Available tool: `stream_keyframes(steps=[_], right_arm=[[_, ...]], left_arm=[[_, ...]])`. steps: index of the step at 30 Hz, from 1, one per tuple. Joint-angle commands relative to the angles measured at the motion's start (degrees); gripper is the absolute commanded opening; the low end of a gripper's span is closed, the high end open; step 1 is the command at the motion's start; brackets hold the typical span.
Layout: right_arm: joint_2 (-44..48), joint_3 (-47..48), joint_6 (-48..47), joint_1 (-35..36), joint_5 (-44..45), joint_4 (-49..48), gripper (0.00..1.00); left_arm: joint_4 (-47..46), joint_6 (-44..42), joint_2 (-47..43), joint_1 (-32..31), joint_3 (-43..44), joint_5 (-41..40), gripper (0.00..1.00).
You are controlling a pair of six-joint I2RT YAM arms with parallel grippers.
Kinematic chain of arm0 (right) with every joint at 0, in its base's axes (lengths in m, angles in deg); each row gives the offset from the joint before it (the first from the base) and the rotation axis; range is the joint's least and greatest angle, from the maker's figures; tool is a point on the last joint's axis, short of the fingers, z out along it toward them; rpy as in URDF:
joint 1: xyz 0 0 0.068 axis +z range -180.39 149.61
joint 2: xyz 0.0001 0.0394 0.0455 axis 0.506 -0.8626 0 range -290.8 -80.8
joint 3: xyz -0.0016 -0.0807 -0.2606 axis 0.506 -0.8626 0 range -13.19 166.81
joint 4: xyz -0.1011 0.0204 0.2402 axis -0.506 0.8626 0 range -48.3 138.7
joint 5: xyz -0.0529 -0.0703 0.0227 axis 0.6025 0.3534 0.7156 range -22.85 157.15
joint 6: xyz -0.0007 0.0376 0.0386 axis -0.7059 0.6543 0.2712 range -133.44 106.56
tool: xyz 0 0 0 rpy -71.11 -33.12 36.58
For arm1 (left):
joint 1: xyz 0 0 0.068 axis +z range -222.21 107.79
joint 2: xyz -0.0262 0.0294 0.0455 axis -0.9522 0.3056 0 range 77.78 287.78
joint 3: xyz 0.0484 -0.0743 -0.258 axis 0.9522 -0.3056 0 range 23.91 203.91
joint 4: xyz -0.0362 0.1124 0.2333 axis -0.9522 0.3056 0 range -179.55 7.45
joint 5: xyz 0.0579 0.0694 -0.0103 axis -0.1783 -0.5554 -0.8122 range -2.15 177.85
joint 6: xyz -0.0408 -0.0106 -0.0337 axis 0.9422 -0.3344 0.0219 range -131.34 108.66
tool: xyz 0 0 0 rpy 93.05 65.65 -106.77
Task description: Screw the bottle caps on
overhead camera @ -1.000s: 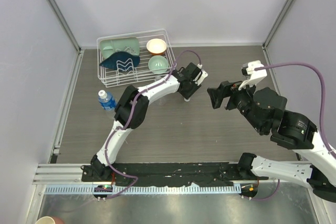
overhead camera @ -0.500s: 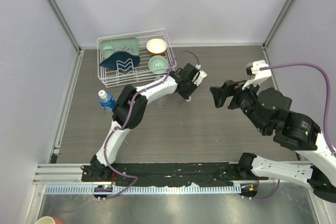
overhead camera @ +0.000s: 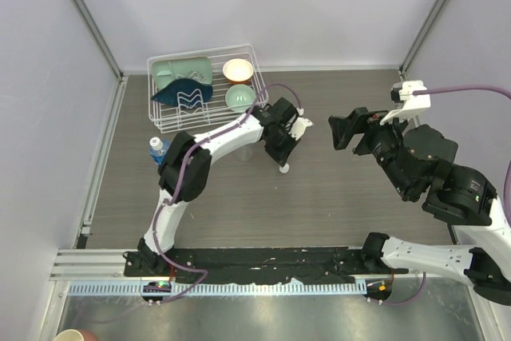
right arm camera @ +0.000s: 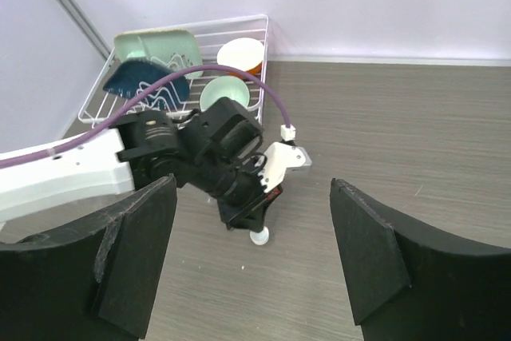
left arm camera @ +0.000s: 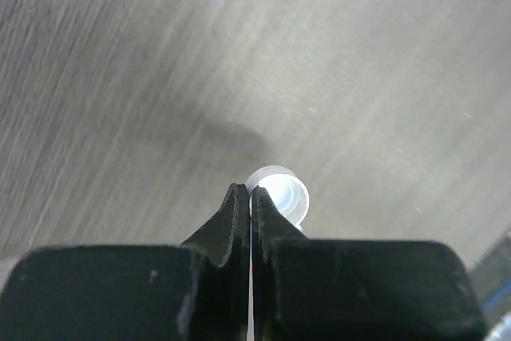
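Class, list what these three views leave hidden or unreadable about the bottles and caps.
- Labelled bottle: top view, partly behind the elbow of the left arm.
- Plain bottle and second cap: not made out in any view.
- Cap: left wrist view, near edge behind the tips of the left tool.

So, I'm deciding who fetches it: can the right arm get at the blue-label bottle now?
Probably not: the blue-label bottle stands far left, and the left arm stretches across between it and the right pincer.
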Motion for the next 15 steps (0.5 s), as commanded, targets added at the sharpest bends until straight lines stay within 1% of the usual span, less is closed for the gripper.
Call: stream_keyframes(steps=[1,2,3,4,5,6,7,8,9,10,11,12,13,14,15], right_arm=[[-1.06,5.21,1.17,-0.05,4.86,-1.79,0.82],[-1.32,6.17,1.70,-0.05,5.39,-1.79,0.80],[-1.50,6.53,2.40,-0.05,6.79,-1.79,0.78],[-1.50,6.88,3.97,-0.05,7.58,-1.79,0.77],[-1.50,7.58,5.29,-0.05,8.38,-1.53,0.73],[-1.41,7.76,6.44,-0.05,8.99,-1.44,0.72],[-1.41,7.85,9.06,0.04,9.96,-1.44,0.70],[-1.32,7.50,10.39,-0.05,10.14,-1.35,0.67],[-1.67,7.32,11.71,-0.14,10.32,-1.26,0.67],[-2.20,7.15,13.55,-0.05,10.06,-1.00,0.67],[-3.25,7.23,15.22,-0.05,9.36,-0.65,0.67],[-5.52,7.58,16.20,-0.05,8.22,-0.38,0.67],[-7.11,8.37,16.99,-0.05,5.77,-0.29,0.67],[-8.69,8.90,19.08,-0.05,4.01,-0.47,0.68],[-11.93,9.34,19.80,-0.14,2.25,-0.82,0.71]], left_arm=[[5.75,-1.01,-14.22,-0.58,5.37,5.35,0.00],[4.53,-0.83,-16.94,-1.28,5.37,3.95,0.00],[4.00,-1.09,-22.01,-1.63,5.46,2.98,0.00],[2.95,-2.14,-25.28,-1.98,5.02,1.58,0.00],[0.33,-2.76,-28.36,-2.33,3.80,1.13,0.00],[-1.44,-3.55,-34.74,-2.51,2.66,0.95,0.00],[-2.06,-4.78,-36.63,-2.51,2.82,0.86,0.00],[1.58,-6.09,-37.52,-2.43,7.00,-0.53,0.00],[1.62,-6.80,-41.71,-2.25,6.87,-1.41,0.00],[-0.03,-8.20,-44.88,-2.34,4.78,-2.12,0.00],[-6.57,-13.78,-49.44,-2.34,-3.25,-1.17,0.00],[-11.34,-16.36,-57.92,-2.43,-8.38,-1.07,0.00],[-17.04,-18.04,-62.71,-2.34,-13.74,-1.16,0.00],[-25.80,-22.85,-66.06,-2.51,-22.66,-0.29,0.00],[-28.67,-24.89,-68.79,-2.51,-25.97,0.24,0.00]])
